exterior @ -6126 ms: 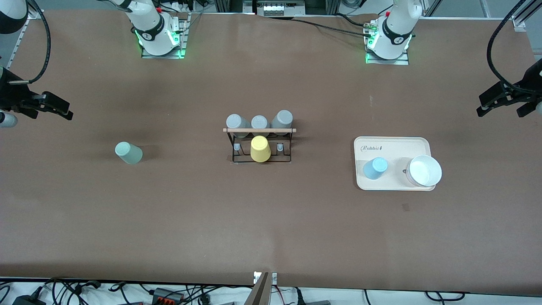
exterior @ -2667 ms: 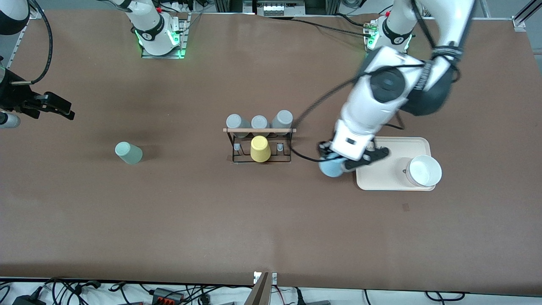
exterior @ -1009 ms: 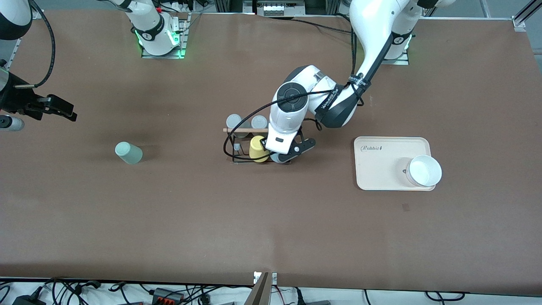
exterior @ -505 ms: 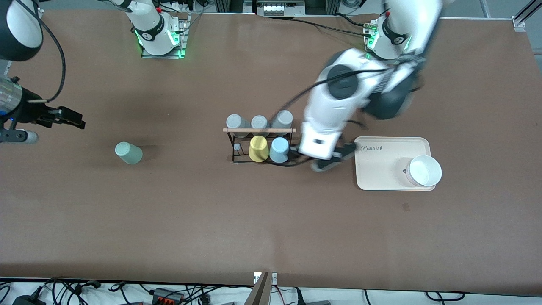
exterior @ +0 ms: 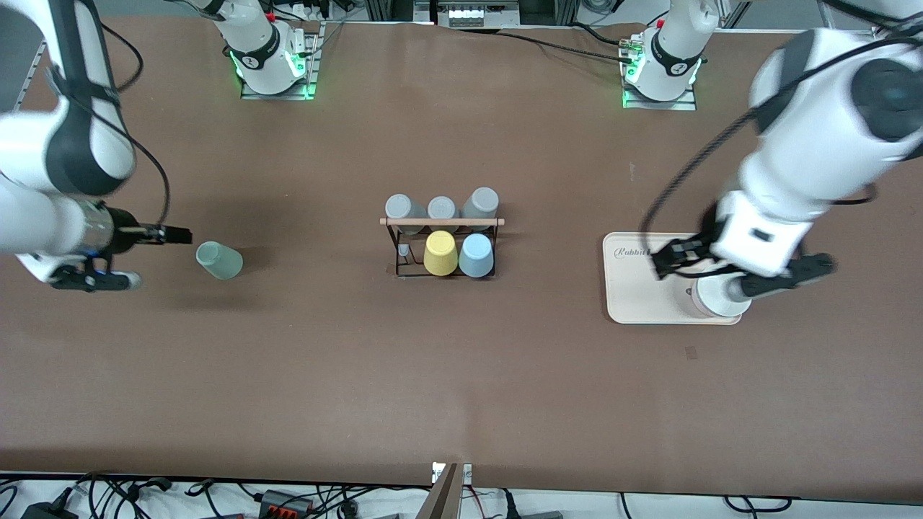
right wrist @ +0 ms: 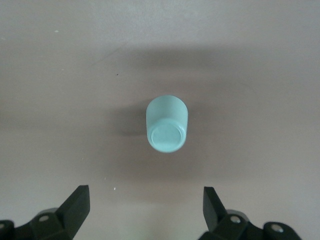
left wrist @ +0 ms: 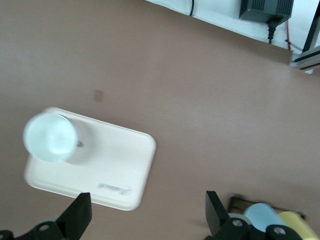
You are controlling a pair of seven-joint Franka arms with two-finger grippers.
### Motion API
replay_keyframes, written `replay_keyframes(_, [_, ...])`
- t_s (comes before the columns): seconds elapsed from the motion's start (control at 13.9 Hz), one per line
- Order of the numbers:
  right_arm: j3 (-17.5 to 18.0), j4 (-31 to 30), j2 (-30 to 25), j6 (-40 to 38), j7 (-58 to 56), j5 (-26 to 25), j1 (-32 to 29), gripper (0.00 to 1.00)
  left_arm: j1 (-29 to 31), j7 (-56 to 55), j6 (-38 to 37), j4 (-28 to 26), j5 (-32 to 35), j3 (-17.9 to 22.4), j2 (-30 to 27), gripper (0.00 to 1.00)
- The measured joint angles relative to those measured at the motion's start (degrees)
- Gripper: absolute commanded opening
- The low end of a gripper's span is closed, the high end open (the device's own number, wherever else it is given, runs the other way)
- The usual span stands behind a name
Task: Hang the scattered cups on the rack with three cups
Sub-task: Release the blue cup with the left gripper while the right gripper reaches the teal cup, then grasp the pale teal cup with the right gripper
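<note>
Since a moment ago the light blue cup [exterior: 476, 254] sits on the rack [exterior: 441, 223]; the left gripper [exterior: 743, 270], jaws apart, has withdrawn over the tray [exterior: 634, 303]. Right gripper [exterior: 137, 256], jaws apart and empty, hovers just beside the upside-down mint cup [exterior: 220, 260], well apart from the rack toward the right arm's end.

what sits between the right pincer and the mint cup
Nothing: the right wrist view shows only bare table between the open right pincer and the mint cup.

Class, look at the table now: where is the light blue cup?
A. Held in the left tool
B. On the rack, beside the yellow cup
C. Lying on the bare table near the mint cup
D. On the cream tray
B: the light blue cup sits on the rack, right beside the yellow cup.
</note>
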Motion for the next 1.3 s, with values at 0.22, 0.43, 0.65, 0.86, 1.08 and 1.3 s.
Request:
replay_keyframes(0.22, [0.10, -3.84, 3.67, 10.36, 0.00, -1.16, 0.75, 1.00, 4.47, 10.02, -0.46, -2.74, 0.00, -0.08, -2.80, 1.00])
replay_keyframes(0.43, [-0.03, -9.51, 3.82, 17.99, 0.00, -1.95, 0.73, 1.00, 8.47, 19.61, -0.59, -6.06, 0.00, -0.13, -6.24, 1.00])
replay_keyframes(0.65, [-0.23, -11.80, 3.25, 19.69, 0.00, -2.92, 0.61, 1.00, 10.88, 24.18, -1.15, -7.40, 0.00, -0.14, -8.12, 1.00])
replay_keyframes(0.86, [-0.62, -14.54, 2.87, 23.98, 0.00, -2.94, 0.58, 1.00, 11.06, 25.14, -1.39, -7.67, 0.00, -0.22, -9.03, 1.00])
replay_keyframes(1.08, [-0.91, -18.82, 2.89, 29.85, 0.00, -2.94, 0.54, 1.00, 11.99, 26.73, -2.66, -7.68, 0.00, -0.28, -10.39, 1.00])
replay_keyframes(1.3, [-0.92, -20.15, 2.86, 30.65, 0.00, -2.95, 0.52, 1.00, 14.12, 32.37, -4.90, -7.70, 0.00, 0.30, -11.23, 1.00])
